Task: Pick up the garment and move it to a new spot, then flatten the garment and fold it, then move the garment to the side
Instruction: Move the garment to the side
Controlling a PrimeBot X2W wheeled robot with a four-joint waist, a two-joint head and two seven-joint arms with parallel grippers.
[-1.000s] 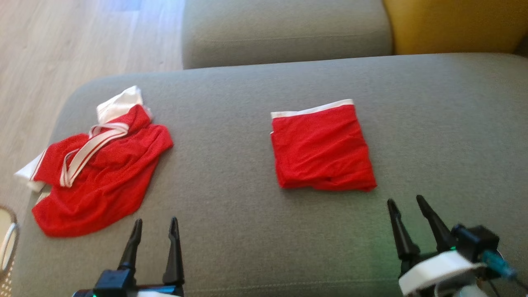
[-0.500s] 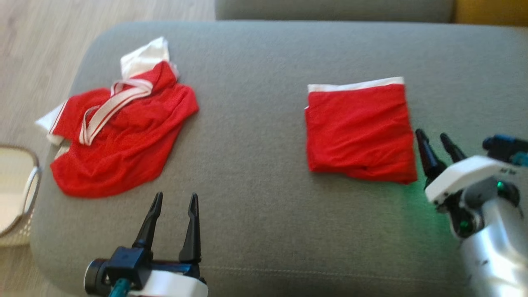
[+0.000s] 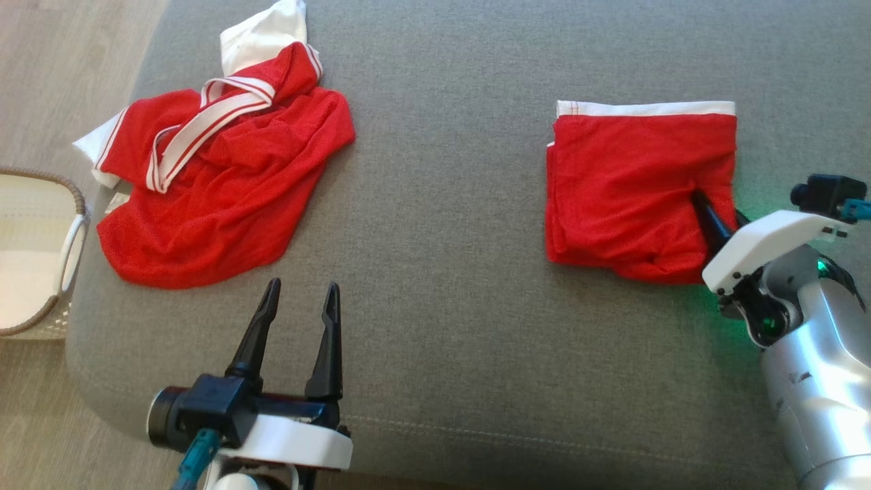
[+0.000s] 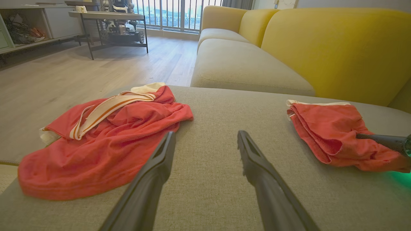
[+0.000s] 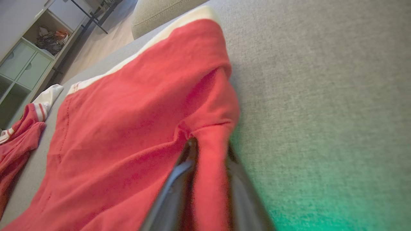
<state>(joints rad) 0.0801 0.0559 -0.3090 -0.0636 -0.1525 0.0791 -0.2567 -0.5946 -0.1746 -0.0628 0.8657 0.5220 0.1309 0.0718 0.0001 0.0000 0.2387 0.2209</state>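
The left gripper (image 3: 302, 284) is hovering at the near edge of the grey cushion (image 3: 442, 306), its two dark fingers standing wide apart with nothing between them. Just ahead of its fingertips and off to its left, a crumpled jersey (image 3: 218, 184) is lying in a heap, red with white striped trim, clear of the fingers. Farther to that gripper's left, beyond the cushion's edge, a pale basket (image 3: 80, 204) is sitting on the wooden floor (image 3: 54, 68).

On the other side, the right gripper (image 3: 718, 207) is reaching in over the right edge of the folded garment (image 3: 626, 184). Its fingers are sitting either side of a raised ridge of the red cloth and closing on it, but the gripper is not yet holding the garment by that edge. The rest of the garment is lying flat on the cushion, stretching away from the fingertips as a neat red square, with its white band (image 3: 646, 108) running along the far edge. The two red pieces are lying well apart, with bare cushion between them. Past the cushion, far ahead of the left gripper, a yellow sofa (image 4: 337, 48) is standing.
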